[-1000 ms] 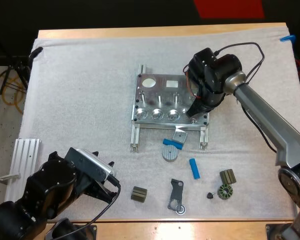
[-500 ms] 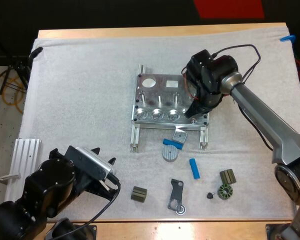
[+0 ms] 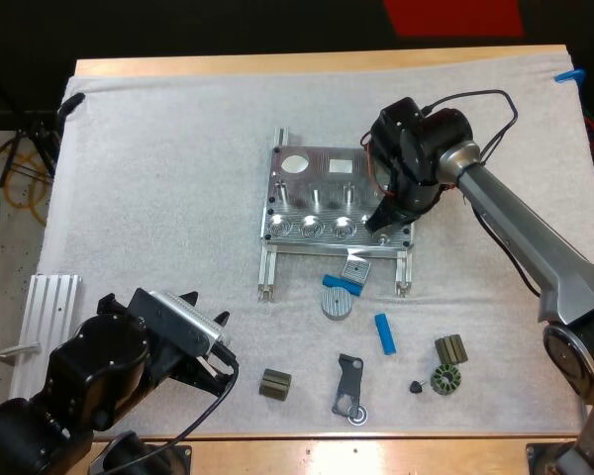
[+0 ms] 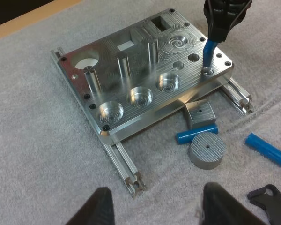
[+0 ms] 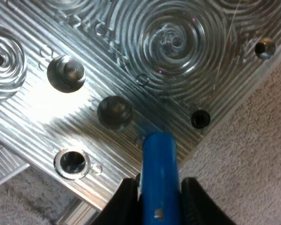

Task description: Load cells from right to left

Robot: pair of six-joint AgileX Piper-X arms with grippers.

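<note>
At the mat's near left corner the left gripper [image 3: 221, 344] is seen with its fingers [image 4: 101, 208] spread apart and clear of every part. Along the mat's near edge a dark olive block [image 3: 274, 384], a black bracket [image 3: 348, 384], a small dark knob [image 3: 416, 387] and a toothed ring [image 3: 444, 380] are laid out. A second olive block [image 3: 451, 347] is set just behind the ring. A loose blue cylinder [image 3: 384, 333] is found a little farther in. Beyond it a grey metal disc [image 3: 337, 303] is touched on its far side by a lying blue cylinder [image 3: 342, 285]. A small metal cube [image 3: 355, 267] is placed just beside that, between the two rails of the metal fixture [image 3: 312, 193] at the mat's middle. Over the fixture's near right corner the right gripper [image 3: 384, 220] is held, its jaws pinching a blue cell [image 5: 159, 173] from both sides. The cell is kept nearly upright, with its lower end at a small hole by that corner
</note>
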